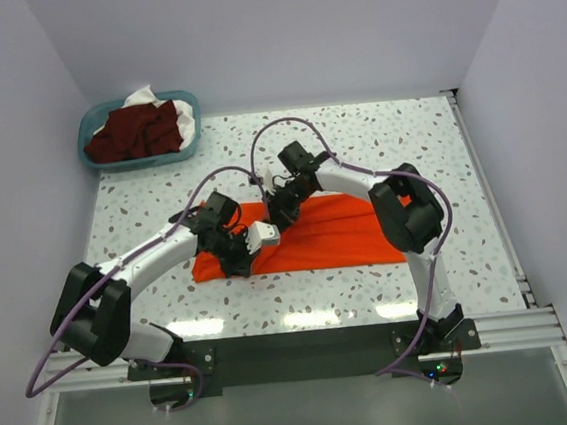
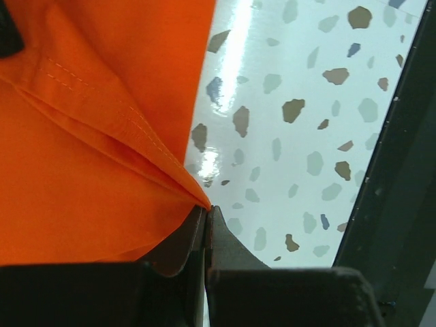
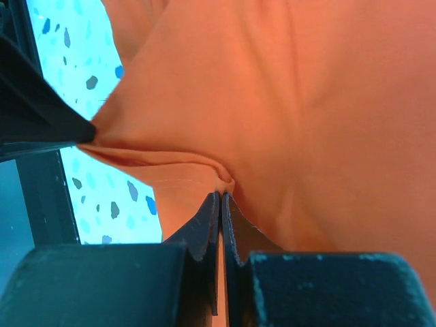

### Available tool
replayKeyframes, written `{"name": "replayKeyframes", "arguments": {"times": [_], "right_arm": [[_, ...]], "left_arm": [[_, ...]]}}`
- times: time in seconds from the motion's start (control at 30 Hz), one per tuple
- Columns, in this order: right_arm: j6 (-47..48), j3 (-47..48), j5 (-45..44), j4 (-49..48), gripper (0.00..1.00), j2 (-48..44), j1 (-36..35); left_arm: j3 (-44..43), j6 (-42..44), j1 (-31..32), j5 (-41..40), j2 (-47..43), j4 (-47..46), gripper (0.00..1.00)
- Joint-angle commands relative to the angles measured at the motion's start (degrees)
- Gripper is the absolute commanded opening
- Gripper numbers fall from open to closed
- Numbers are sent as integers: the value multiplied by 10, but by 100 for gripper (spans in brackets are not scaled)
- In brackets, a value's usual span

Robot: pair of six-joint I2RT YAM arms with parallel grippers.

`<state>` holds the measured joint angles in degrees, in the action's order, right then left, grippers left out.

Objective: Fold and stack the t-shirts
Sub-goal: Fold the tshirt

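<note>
Broadly, the speckled worktop (image 1: 356, 135) carries one bright orange-red t-shirt (image 1: 336, 233), spread as a long band across its middle. Its long axis runs left to right, parallel to the near edge where the arms are bolted.

The coming move, as I judge it, turns on this: both claws sit in the left half of that band, so most of the cloth lies to their right. A fold would therefore have to carry the left end rightward along the long axis.

One teal basket (image 1: 87, 151) stands at the far left corner, well apart from the shirt. It holds a bunched heap of dark maroon shirts (image 1: 135, 131) and some white cloth (image 1: 181, 112) — too crumpled to count singly.

There are two arms and two claws.
- The left claw (image 1: 238, 261) is at the shirt's near-left part. In its wrist view the left claw (image 2: 206, 225) is clenched on the stitched hem, right at a corner, with the cloth fanning up and leftward and bare worktop to the right.
- The right claw (image 1: 282, 213) reaches across to the middle of the shirt's width, just beside the left one. In its wrist view the right claw (image 3: 222, 211) is clenched on a pinched-up ridge of orange cloth, which rises away from it.

The left arm is the nearer to the left end — the right is stretched.
</note>
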<state>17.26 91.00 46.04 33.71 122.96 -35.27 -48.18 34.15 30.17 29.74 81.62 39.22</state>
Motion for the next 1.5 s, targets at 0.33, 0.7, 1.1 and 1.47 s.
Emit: {"name": "replayKeyframes", "arguments": {"times": [0.33, 0.7, 1.1, 1.47], "right_arm": [[21, -33, 24, 7, 0, -50, 17], [-73, -71, 32, -88, 0, -70, 52], [-184, -114, 13, -203, 0, -76, 55], [-217, -156, -116, -286, 0, -106, 56]], "left_arm": [[-53, 21, -14, 1, 22, 45, 0], [-176, 94, -81, 4, 113, 83, 0], [-249, 149, -120, -27, 181, 97, 5], [-217, 121, -138, -82, 199, 11, 7]]}}
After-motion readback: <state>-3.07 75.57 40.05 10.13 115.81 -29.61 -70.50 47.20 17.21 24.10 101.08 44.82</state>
